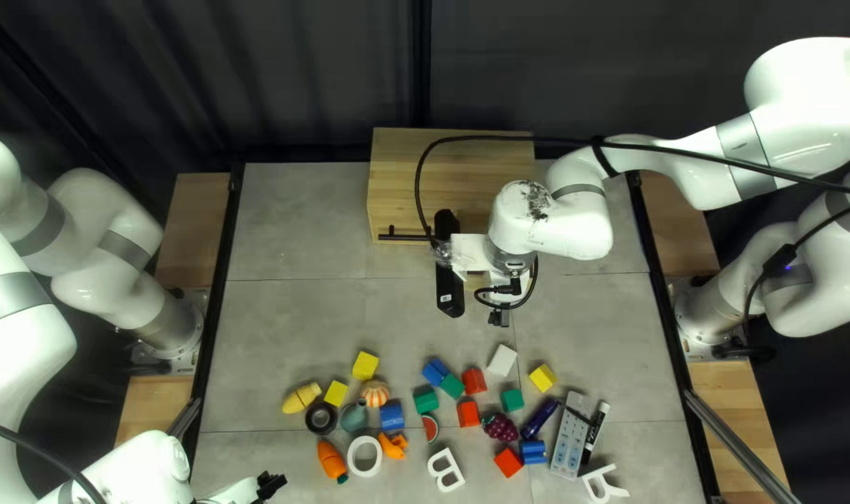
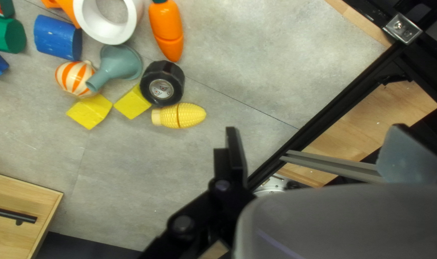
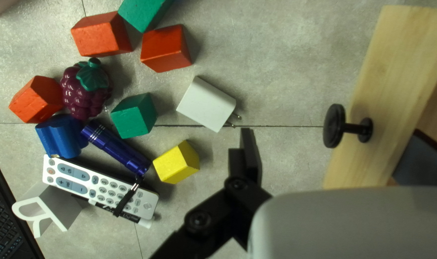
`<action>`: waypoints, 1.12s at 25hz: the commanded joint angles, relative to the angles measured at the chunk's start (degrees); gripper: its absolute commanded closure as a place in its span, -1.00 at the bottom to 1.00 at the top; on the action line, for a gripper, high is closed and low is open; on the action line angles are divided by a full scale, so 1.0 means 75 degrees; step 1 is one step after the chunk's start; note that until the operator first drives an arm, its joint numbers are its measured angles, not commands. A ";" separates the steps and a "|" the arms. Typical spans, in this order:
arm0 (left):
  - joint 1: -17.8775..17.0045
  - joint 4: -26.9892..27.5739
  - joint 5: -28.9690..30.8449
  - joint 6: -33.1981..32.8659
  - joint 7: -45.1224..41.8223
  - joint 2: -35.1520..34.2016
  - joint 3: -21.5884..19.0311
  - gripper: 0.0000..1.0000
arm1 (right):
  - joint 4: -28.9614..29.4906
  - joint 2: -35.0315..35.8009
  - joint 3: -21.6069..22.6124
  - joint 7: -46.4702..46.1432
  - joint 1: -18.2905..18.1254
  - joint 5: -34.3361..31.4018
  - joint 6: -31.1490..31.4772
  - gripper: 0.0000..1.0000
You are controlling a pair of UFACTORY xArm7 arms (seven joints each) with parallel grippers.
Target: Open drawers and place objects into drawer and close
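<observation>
Arm R stretched to drawer box, fingers open

**Both grippers open and empty**

The right arm stretches in to the middle of the top left view, wrist bent downward, right gripper spread wide. The left arm folds back low, left gripper spread too.
</observation>
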 commanded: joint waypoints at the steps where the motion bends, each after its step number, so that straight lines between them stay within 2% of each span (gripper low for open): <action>1: 0.0000 0.0000 0.0000 0.0000 0.0000 0.0000 0.0000 -1.00 | 0.0005 -0.0003 0.0011 -0.0001 0.0011 -0.0003 0.0001 -1.00; 18: 0.0000 0.0000 0.0000 0.0000 0.0000 0.0000 0.0000 -1.00 | 0.0141 -0.0061 0.0054 0.0091 0.0056 -0.0109 0.0202 -1.00; 28: 0.0000 0.0000 0.0000 0.0000 0.0000 0.0000 0.0000 -1.00 | 0.0476 -0.0649 -0.0060 0.0226 -0.0101 -0.0712 0.1218 -1.00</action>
